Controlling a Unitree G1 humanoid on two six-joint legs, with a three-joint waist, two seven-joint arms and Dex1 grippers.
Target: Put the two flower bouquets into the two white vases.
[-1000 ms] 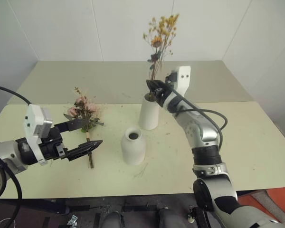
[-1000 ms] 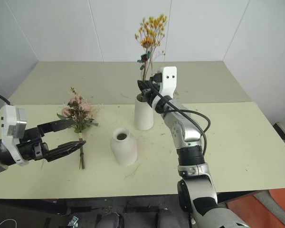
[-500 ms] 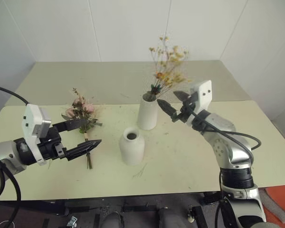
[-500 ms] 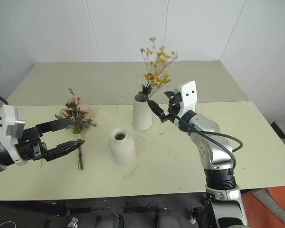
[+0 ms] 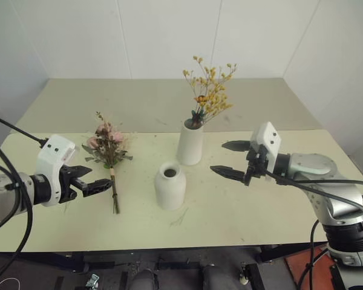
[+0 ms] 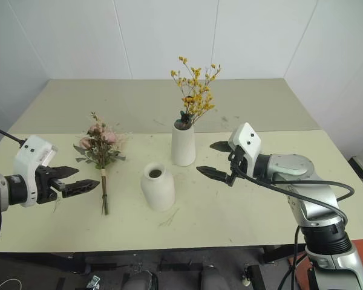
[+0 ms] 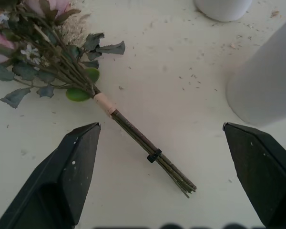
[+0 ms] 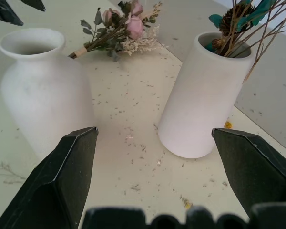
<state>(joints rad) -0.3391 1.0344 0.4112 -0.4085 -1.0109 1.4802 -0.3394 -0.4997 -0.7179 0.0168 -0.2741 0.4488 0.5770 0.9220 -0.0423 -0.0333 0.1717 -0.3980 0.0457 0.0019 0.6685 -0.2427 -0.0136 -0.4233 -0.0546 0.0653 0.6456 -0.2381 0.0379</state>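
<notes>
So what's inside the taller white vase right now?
The yellow-orange dried bouquet stands in the taller vase, blossoms spraying above the rim. The wall covers its lower stems.

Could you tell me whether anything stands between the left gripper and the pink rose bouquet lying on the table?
Nothing visible does. The left gripper is open over the pink rose bouquet, and its wrist view shows the tied stems lying on bare table between the fingers. The shorter white vase stands off to the side, clear of the stems.
</notes>
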